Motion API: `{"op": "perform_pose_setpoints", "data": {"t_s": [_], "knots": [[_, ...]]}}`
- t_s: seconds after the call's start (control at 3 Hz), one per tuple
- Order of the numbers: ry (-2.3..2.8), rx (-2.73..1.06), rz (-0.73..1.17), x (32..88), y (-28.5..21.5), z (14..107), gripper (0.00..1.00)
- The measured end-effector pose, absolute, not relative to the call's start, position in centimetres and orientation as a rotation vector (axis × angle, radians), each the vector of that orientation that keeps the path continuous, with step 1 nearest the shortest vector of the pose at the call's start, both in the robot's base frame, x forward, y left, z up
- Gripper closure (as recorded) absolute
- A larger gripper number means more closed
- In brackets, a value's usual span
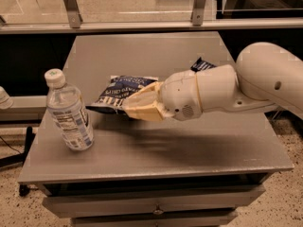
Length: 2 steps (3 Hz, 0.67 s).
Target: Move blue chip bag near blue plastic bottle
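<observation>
At the left near corner of the grey table (199, 150) stands the blue plastic bottle (69, 113). It is upright, with its white cap on top and its printed label facing the near side. Just to its right, and a little farther back, is the blue chip bag (122, 90), with its dark face and white lettering turned up. The bag's left tip points toward the bottle and stops short of it, so the two are near but apart. Whether the bag touches the table cannot be told; a dark shadow lies on the surface beneath it.

The hand (128, 106) sits at the bag's right near edge. Its pale cream fingers (142, 109) are clenched on the bag, grasping it there. Behind the hand, the thick white arm (265, 79) runs off to the right edge over the table's right side. A small dark blue packet (202, 64) peeks out from behind the arm, on the far side. Below the table top, a drawer front (118, 206) faces the near side.
</observation>
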State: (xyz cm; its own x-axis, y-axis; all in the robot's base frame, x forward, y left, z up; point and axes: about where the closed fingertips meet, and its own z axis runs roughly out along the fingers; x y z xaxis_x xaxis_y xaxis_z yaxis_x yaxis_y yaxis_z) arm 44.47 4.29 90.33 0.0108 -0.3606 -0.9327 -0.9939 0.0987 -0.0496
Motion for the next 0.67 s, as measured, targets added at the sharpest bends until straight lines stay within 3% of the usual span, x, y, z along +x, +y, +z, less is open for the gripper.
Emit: {"op": "perform_pose_setpoints", "data": {"t_s": [0.67], "knots": [[1.508, -1.411, 1.002, 41.62, 5.60, 90.34, 0.57]]}}
